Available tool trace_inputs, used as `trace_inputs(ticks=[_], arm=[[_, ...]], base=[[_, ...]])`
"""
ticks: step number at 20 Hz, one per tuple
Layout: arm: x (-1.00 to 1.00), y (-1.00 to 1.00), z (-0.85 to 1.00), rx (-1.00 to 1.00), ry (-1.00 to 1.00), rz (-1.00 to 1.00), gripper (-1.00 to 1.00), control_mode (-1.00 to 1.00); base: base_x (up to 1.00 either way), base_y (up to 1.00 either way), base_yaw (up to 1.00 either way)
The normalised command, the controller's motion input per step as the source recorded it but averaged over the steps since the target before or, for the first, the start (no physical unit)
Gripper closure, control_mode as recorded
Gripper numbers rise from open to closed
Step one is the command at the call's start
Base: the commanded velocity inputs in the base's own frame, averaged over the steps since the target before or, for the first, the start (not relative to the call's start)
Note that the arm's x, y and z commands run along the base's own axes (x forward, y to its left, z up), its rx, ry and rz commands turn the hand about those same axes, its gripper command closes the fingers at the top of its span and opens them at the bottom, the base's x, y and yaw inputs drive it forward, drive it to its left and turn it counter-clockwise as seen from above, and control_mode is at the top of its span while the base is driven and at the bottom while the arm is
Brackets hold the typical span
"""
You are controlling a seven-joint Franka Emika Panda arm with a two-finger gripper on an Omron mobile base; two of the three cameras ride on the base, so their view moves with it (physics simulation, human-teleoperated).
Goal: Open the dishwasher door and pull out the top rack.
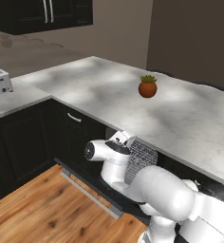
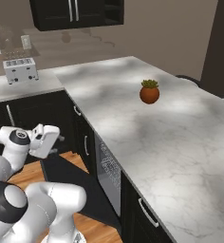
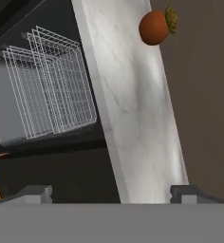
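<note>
The dishwasher door (image 1: 96,189) hangs fully open, lying flat and low over the wooden floor, its grey top strip toward the room; the right base view shows it as a dark slab (image 2: 75,186). Inside the opening under the counter sits the top rack (image 1: 141,160), a grey-white wire basket (image 3: 52,90) that lies within the cavity (image 2: 109,167). My gripper (image 3: 111,194) is open, its fingertips (image 3: 39,192) wide apart with nothing between them. It hovers in front of the opening, above the door (image 2: 60,138), a short way off the rack.
A marble counter (image 1: 133,95) runs over the dishwasher, with a small potted plant (image 1: 147,87) on it. A toaster (image 2: 20,70) stands on the far counter. Black cabinets with short silver handles (image 1: 74,117) flank the opening. Wooden floor (image 1: 38,209) spreads to the left.
</note>
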Motion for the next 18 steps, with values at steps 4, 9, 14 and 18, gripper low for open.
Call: trace_inputs(ticks=[4,9,14,18], arm=[[0.34,-0.12,-0.37,0.00,0.08,0.00,-1.00,-1.00],[0.34,-0.07,-0.47,0.00,0.09,0.01,-1.00,-1.00],[0.32,-0.05,-0.43,0.00,0.08,0.01,-1.00,-1.00],[0.28,-0.01,-0.43,0.00,0.06,0.01,-1.00,-1.00]], base=[[0.00,0.00,0.00],[0.00,0.00,0.00],[0.00,0.00,0.00],[0.00,0.00,0.00]])
